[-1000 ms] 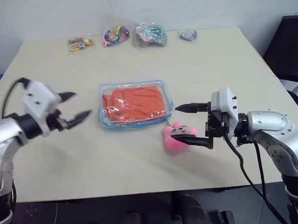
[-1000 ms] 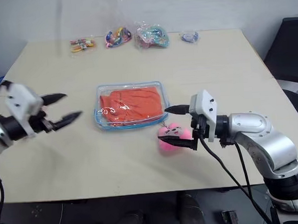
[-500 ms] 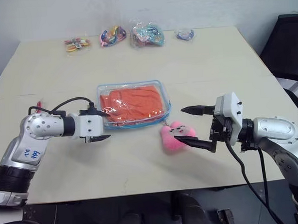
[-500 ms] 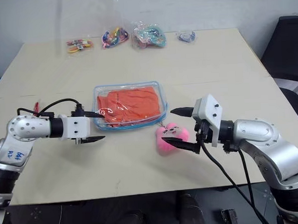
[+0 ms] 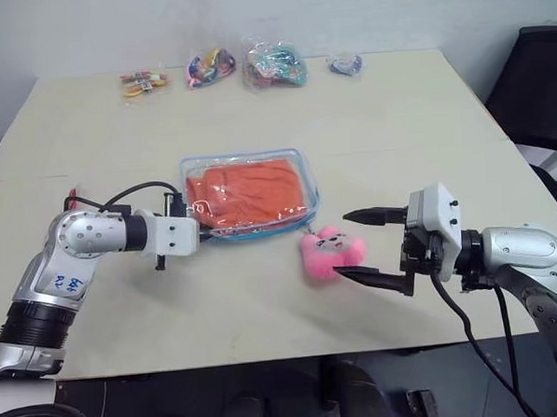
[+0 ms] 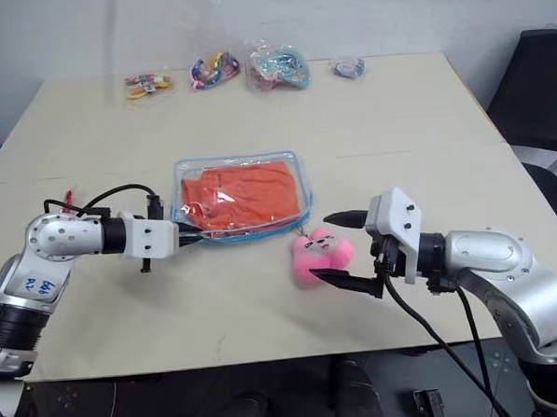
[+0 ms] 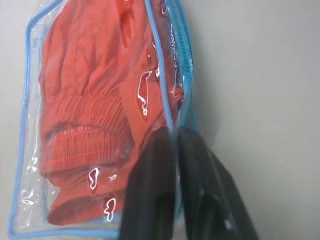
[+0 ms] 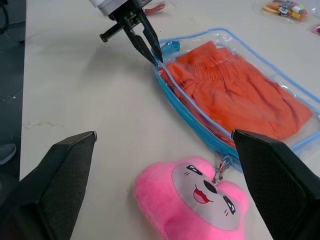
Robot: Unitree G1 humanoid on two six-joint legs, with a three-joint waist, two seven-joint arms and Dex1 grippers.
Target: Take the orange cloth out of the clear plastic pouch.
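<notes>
the orange cloth (image 5: pixel 250 193) lies folded inside the clear plastic pouch (image 5: pixel 291 158), which sits flat on the worktop (image 5: pixel 395 118). it looks soft, light and limp, with a gathered, ribbed band along one side, so it should bunch and drag rather than slide out in one piece; a pinch on a raised fold near the pouch's opening seems the best hold. the pouch is thin, glossy film edged in light blue zipper tape, likely slippery and floppy, so it will probably need pinning down while the cloth is drawn out.

at the pouch's corner nearest the robot's left, the left gripper (image 8: pixel 150 47) has its two black fingers pressed together at the blue edging; they look to be nipping that edge, though whether they truly hold it i cannot tell. just off the pouch's opposite near corner lies a pink plush heart charm (image 5: pixel 329 252), fuzzy and squashy, clipped to the pouch by a small metal ring. beside the charm, further from the pouch, the right gripper (image 5: pixel 363 246) hangs with fingers spread wide, empty. well beyond the pouch, along the worktop's far edge, sit small bags of colourful trinkets (image 5: pixel 276 64).
</notes>
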